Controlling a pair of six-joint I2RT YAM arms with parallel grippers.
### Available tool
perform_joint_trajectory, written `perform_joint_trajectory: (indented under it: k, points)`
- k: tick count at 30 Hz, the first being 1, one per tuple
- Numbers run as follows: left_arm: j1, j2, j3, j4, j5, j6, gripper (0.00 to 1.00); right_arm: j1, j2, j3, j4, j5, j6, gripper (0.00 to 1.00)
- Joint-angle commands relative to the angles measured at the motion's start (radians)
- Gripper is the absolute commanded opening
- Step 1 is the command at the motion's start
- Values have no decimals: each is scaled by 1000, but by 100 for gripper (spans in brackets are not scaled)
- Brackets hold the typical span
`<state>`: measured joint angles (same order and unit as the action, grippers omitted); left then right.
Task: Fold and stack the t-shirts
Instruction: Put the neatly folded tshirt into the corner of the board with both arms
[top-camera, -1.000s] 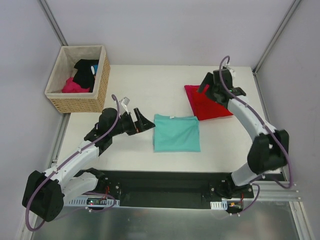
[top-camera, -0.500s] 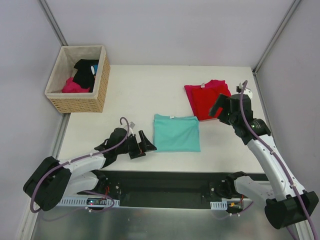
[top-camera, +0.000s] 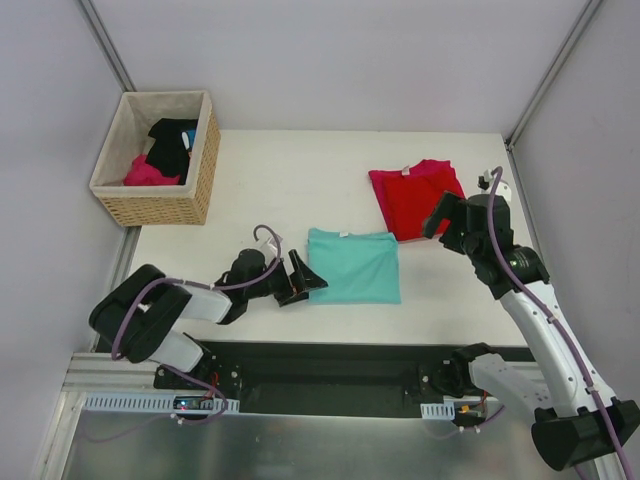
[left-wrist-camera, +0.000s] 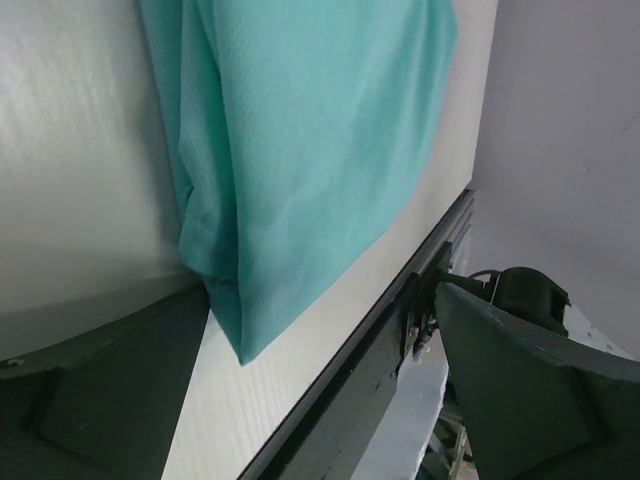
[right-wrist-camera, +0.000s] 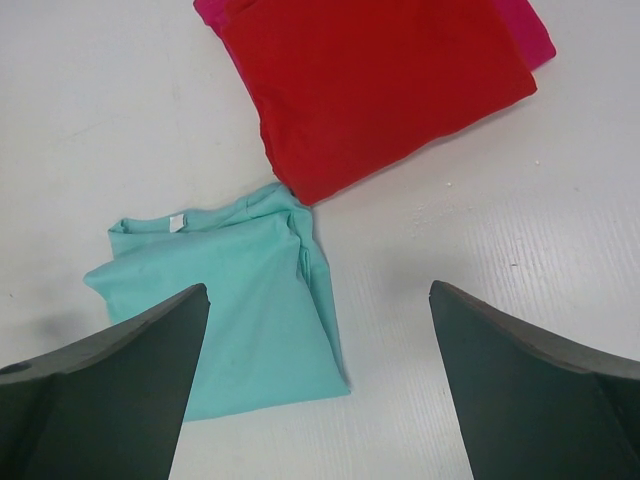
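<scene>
The left gripper (top-camera: 303, 281) is held wide open, low over the surface (top-camera: 290, 190). The near corner of the folded teal t-shirt (top-camera: 353, 266) lies just ahead between its fingers, ungrasped. The right gripper (top-camera: 438, 222) is likewise spread open and empty, raised above the surface. The folded red t-shirt (top-camera: 415, 198) is seen just beyond it.

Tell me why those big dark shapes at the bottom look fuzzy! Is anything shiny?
Left wrist: the gripper's fingers sit very close to the lens, so they look soft and dark; the teal shirt is sharp, and the table beside it glares white. Right wrist: fingers soft-edged too, red shirt crisp. Top view: even light, only faint shadows.
</scene>
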<state>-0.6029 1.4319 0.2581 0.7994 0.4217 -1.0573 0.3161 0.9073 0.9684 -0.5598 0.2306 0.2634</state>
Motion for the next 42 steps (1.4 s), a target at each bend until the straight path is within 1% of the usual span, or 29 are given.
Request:
perform_joint_trajectory:
  k: [1, 4, 7, 10, 12, 13, 14, 16, 17, 18, 22, 24, 27, 30, 32, 33, 34, 35, 36, 37, 38, 39, 40, 41, 42]
  points:
    - [-8, 159, 3, 131, 23, -19, 99, 5, -27, -2, -17, 36, -30, 97]
    - [-8, 235, 4, 208, 35, -49, 99, 5, -27, -7, -18, 49, -35, 97]
    - [-9, 275, 9, 233, 37, -50, 98, 6, -33, -14, -15, 64, -30, 97]
    - [-8, 289, -6, 267, 31, -52, 92, 3, -24, -11, -15, 64, -30, 97]
    - [-9, 288, -16, 273, 28, -50, 81, 6, -18, -13, -17, 64, -27, 97]
    - [-8, 288, -17, 279, 32, -44, 73, 5, -15, -14, -15, 62, -26, 97]
    - [-8, 283, -17, 281, 34, -44, 55, 3, -13, -16, -14, 59, -23, 97]
    - [-6, 282, -16, 276, 35, -41, 42, 5, -8, -19, -11, 53, -18, 97]
    - [-9, 280, -16, 270, 32, -40, 28, 5, -8, -20, -9, 50, -15, 97]
    - [-8, 277, -16, 258, 26, -44, 0, 5, -8, -23, -6, 52, -13, 97]
    - [-8, 277, -17, 253, 25, -30, 0, 5, -13, -30, -6, 50, -10, 97]
    - [-8, 266, -25, 264, 17, -23, 0, 5, -13, -33, -8, 49, -12, 97]
    - [-8, 230, -34, 235, 9, -23, 0, 6, -8, -40, -5, 39, -10, 97]
    - [-8, 167, -55, 198, 6, -24, 0, 5, 7, -68, 27, 0, 8, 96]
    - [-8, 86, -77, 158, -4, -20, 0, 5, 42, -100, 67, -39, 17, 97]
    - [-8, 53, -83, 86, -26, -12, 0, 6, 57, -114, 89, -94, 20, 97]
    - [-8, -21, -89, 42, -40, -3, 0, 5, 71, -132, 115, -123, 28, 97]
    - [-8, -62, -92, -3, -53, 11, 0, 5, 87, -149, 167, -152, 33, 97]
    - [-8, -103, -89, -61, -81, 35, 0, 5, 131, -177, 196, -221, 33, 97]
    - [-8, -185, -86, -159, -99, 48, 0, 5, 154, -187, 225, -272, 34, 97]
    - [-3, -227, -86, -210, -115, 59, 0, 5, 185, -198, 285, -304, 36, 97]
    - [-1, -267, -86, -251, -129, 77, 0, 5, 235, -220, 319, -376, 39, 97]
    - [6, -336, -88, -285, -139, 83, 0, 5, 263, -226, 348, -408, 45, 97]
    - [23, -368, -92, -343, -141, 85, 0, 5, 286, -237, 407, -440, 60, 97]
    - [34, -396, -100, -360, -139, 89, 0, 6, 333, -255, 443, -498, 71, 97]
